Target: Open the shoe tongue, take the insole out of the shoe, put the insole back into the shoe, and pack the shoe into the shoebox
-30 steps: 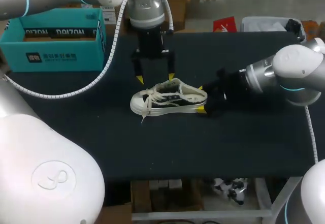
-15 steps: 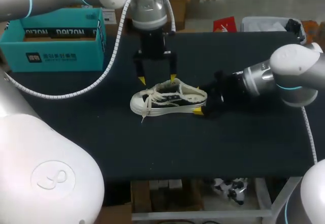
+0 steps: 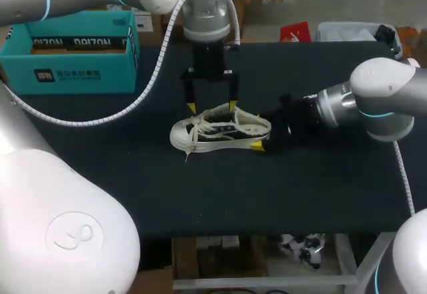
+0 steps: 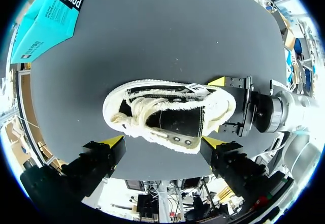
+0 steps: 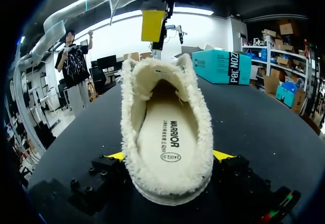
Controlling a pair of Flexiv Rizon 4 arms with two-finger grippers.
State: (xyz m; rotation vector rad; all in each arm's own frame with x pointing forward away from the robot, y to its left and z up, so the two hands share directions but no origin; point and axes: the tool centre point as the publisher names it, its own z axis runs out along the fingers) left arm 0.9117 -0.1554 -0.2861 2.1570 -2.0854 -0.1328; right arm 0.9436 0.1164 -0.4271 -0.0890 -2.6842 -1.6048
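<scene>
The black cloth-covered table (image 3: 300, 187) carries the teal cardboard shoebox (image 3: 73, 74) at its far left corner, well apart from the white fleece-lined canvas sneaker (image 3: 220, 131) at mid-table. The right gripper (image 3: 261, 131) clamps its heel. The left gripper (image 3: 212, 106) hangs spread above the laces. The cream printed insole (image 5: 165, 137) lies inside, so every step seems left to do.

The shoe (image 5: 200, 148), insole (image 5: 162, 132) showing, has its heel at the right hand (image 5: 170, 156).

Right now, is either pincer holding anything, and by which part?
The right pincer grips the shoe by its heel; the left pincer hangs open above it, holding nothing.
</scene>
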